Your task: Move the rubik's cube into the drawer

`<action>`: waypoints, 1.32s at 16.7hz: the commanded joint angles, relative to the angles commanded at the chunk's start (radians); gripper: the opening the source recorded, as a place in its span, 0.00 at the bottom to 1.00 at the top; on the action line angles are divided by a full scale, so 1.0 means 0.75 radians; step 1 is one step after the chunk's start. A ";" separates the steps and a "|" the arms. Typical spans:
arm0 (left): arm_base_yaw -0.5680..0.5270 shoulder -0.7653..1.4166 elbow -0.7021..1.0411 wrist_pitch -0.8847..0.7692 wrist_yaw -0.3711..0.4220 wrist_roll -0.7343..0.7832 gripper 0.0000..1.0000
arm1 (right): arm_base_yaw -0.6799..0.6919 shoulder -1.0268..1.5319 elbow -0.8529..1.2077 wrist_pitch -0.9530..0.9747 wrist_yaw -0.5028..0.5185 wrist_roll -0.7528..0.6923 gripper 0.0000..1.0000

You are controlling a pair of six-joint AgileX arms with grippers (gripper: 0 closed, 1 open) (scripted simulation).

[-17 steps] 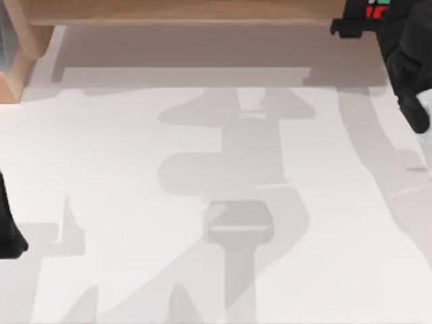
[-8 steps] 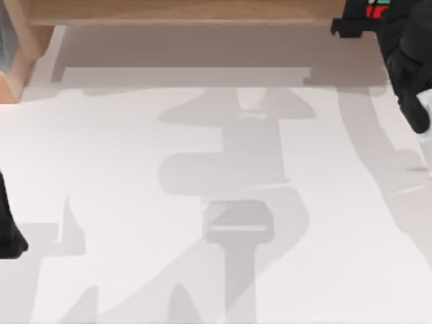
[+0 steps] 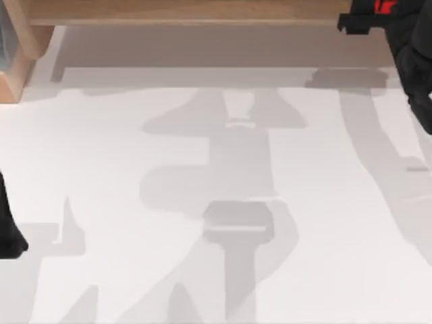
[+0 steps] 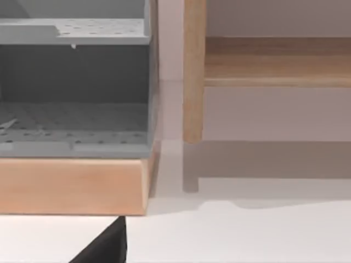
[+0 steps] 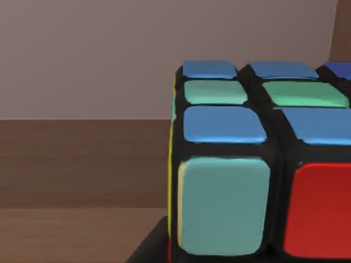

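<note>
At top right, right arm (image 3: 412, 61) (cube (image 5: 258, 164) close) overhangs table (image 3: 202, 270) edge.

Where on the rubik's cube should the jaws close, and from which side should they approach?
Probably across two opposite flat faces of the rubik's cube, at the middle row. Its sides are flat and parallel. Approach from the side of the right arm, which is nearest.

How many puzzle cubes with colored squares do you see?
1. The rubik's cube sits right in front of the right wrist camera. From above, a bit of its red shows at the right gripper, at the table's far right, by the wooden furniture.
</note>
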 joint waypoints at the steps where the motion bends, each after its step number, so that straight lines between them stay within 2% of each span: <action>1: 0.000 0.000 0.000 0.000 0.000 0.000 1.00 | 0.000 -0.001 -0.001 -0.001 0.000 0.000 0.00; 7: 0.000 0.000 0.000 0.000 0.000 0.000 1.00 | 0.027 -0.007 0.036 0.003 -0.043 0.014 0.00; 13: 0.000 0.000 0.000 0.000 0.000 0.000 1.00 | 0.193 -0.082 0.202 -0.120 -0.284 0.075 0.00; 17: 0.000 0.000 0.000 0.000 0.000 0.000 1.00 | 0.274 -0.120 0.328 -0.423 -0.456 0.115 0.00; 22: 0.000 0.000 0.000 0.000 0.000 0.000 1.00 | 0.293 -0.114 0.461 -1.073 -0.620 0.151 0.00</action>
